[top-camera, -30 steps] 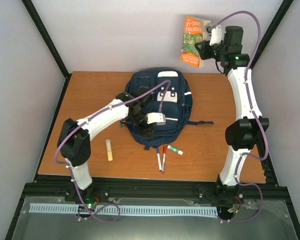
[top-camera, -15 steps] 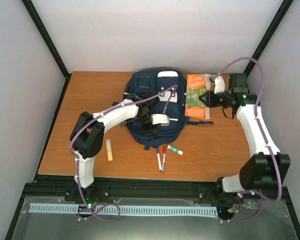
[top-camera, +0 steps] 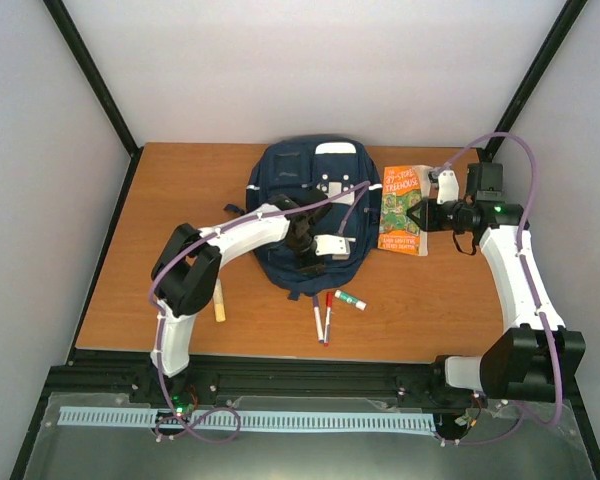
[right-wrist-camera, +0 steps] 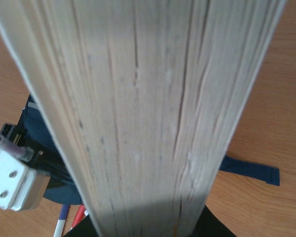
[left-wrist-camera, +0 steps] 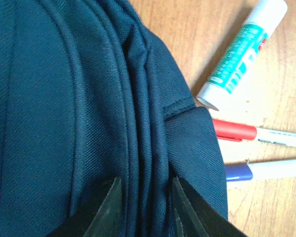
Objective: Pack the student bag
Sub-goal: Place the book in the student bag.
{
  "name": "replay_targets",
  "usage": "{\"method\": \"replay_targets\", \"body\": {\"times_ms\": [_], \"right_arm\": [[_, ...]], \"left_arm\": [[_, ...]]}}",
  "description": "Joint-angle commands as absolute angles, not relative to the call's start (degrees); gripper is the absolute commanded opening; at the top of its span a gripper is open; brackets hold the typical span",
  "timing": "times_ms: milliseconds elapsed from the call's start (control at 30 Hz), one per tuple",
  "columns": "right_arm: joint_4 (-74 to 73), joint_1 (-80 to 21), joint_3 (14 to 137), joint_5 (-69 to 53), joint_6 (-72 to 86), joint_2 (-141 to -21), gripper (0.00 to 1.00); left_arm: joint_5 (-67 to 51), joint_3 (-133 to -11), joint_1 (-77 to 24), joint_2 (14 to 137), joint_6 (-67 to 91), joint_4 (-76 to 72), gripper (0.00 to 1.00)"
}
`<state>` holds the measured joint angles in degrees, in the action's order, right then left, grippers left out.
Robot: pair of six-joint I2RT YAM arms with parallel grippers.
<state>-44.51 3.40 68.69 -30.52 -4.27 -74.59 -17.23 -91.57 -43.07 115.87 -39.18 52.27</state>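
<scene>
**A:** What worries you most here?

**B:** The book. The right gripper has its jaws clamped on one edge of it, right of centre in the top view, and the rest hangs out towards the bag. In the right wrist view the page edges fill nearly the whole frame, so that camera shows little of what lies ahead. With a one-edge hold like that, I think the book could swing or slip when its far end meets the fabric.

**A:** And the other arm?

**B:** The left gripper is closing its jaws on a ridge of seams at the bag's lower edge. I can't see any opening. If the mouth isn't held wide, the book could jam against the fabric and push the whole bag along the table. A tug could also sweep the glue stick, the red pen and the blue pen, which lie just beside that edge.

**A:** How does the student bag look?

**B:** It lies face up in the upper middle of the top view. It is navy, with a white buckled patch and thin pale stripes. The fabric is soft and folds between the left jaws. One dark strap trails right, beneath the book.
</scene>
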Motion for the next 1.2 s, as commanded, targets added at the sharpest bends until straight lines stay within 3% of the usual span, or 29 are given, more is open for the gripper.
{"method": "replay_targets", "body": {"times_ms": [0, 133, 267, 433, 567, 667, 1167], "right_arm": [[-45.5, 4.0, 71.9, -32.6, -5.7, -73.0, 0.03], [-47.2, 4.0, 71.7, -33.3, -5.3, -72.7, 0.03], [-47.3, 4.0, 70.2, -33.4, -3.9, -71.5, 0.03], [-47.7, 4.0, 69.4, -33.5, -3.4, -71.0, 0.03], [-48.3, 4.1, 69.5, -33.7, -3.1, -71.3, 0.03], [-48.8, 4.1, 68.2, -34.5, -2.0, -71.2, 0.03], [-55.9, 6.6, 65.6, -47.4, 5.5, -73.8, 0.03]], "left_arm": [[-15.5, -93.3, -43.7, 117.8, -39.1, 50.2, 0.25], [-14.7, -93.8, -43.7, 118.5, -39.2, 50.1, 0.23], [-13.1, -93.1, -43.7, 118.4, -39.4, 49.0, 0.41], [-9.7, -91.3, -43.7, 118.2, -40.5, 47.4, 0.29], [-10.6, -92.2, -43.7, 117.6, -39.6, 47.8, 0.1], [-11.1, -94.0, -43.7, 115.8, -38.6, 48.3, 0.01], [-10.4, -108.7, -43.1, 109.0, -32.8, 52.7, 0.01]]}}
